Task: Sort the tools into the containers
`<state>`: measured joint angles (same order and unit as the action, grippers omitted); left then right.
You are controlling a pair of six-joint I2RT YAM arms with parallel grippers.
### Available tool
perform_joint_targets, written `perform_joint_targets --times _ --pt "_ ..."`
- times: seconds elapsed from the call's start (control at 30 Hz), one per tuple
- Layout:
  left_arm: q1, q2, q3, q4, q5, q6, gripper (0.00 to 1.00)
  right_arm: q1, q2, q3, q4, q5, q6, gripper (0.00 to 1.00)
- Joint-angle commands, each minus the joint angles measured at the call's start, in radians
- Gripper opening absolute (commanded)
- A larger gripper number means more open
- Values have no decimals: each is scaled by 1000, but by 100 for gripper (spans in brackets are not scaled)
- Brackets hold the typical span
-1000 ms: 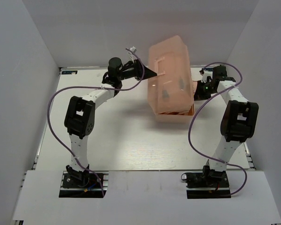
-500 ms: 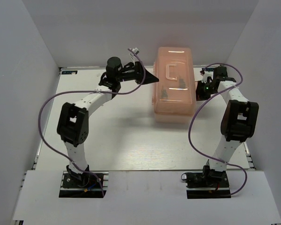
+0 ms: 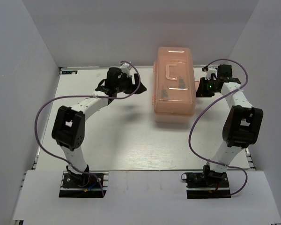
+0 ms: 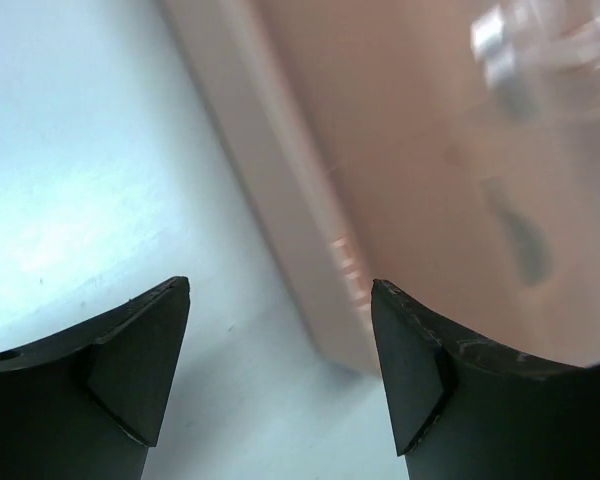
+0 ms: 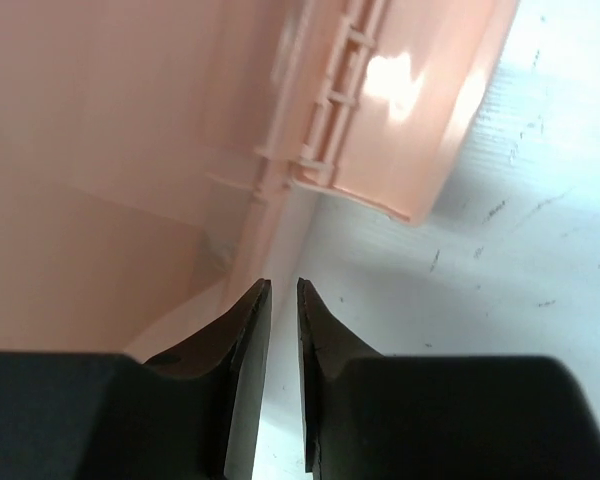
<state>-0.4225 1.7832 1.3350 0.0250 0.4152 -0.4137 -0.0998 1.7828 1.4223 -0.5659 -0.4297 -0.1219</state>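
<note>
The salmon-pink toolbox (image 3: 175, 107) stands closed on the counter (image 3: 122, 136) at the far side, between the two arms, its lid down and the moulded handle (image 3: 171, 71) lying flat on top; a few dark shapes, probably the tools (image 3: 165, 93), show dimly through the lid; the left hand (image 4: 280, 290) is spread wide and empty just beside the box's left wall, not touching it; the right hand (image 5: 283, 285) sits close to the box's right wall by a ribbed hinge piece (image 5: 325, 120), its fingers parted only by a narrow slit with nothing between them; the box looks like thin, stiff, glossy plastic, so its shell is likely light, while loose metal tools inside would add weight and slide if it tips; the broad smooth walls give fingers little to bite on and may bow under a hard squeeze; the handle is the sound place to lift from, and a lid edge or a ribbed hinge part offers a better purchase than the flat sides; the fold-out tiers probably want a gentle, level pull
</note>
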Motion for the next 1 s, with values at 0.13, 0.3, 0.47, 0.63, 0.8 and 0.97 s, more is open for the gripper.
perform_joint_targets --times 0.13,0.3,0.47,0.63,0.8,0.97 --pt "-29 79 -48 -37 25 42 83 8 44 84 21 -70 8 23" --pt "-62 127 -48 -5 148 61 83 12 53 89 40 -93 16 23" --pt "-81 171 -28 30 227 61 83 14 34 61 46 -18 15 23" --pt "-111 206 1 30 246 70 83 2 -66 -74 141 204 19 26" --pt "-122 206 1 30 255 81 83 -9 -146 -155 193 241 2 26" --pt "-111 138 -57 4 157 81 83 -21 -169 -158 187 247 5 26"
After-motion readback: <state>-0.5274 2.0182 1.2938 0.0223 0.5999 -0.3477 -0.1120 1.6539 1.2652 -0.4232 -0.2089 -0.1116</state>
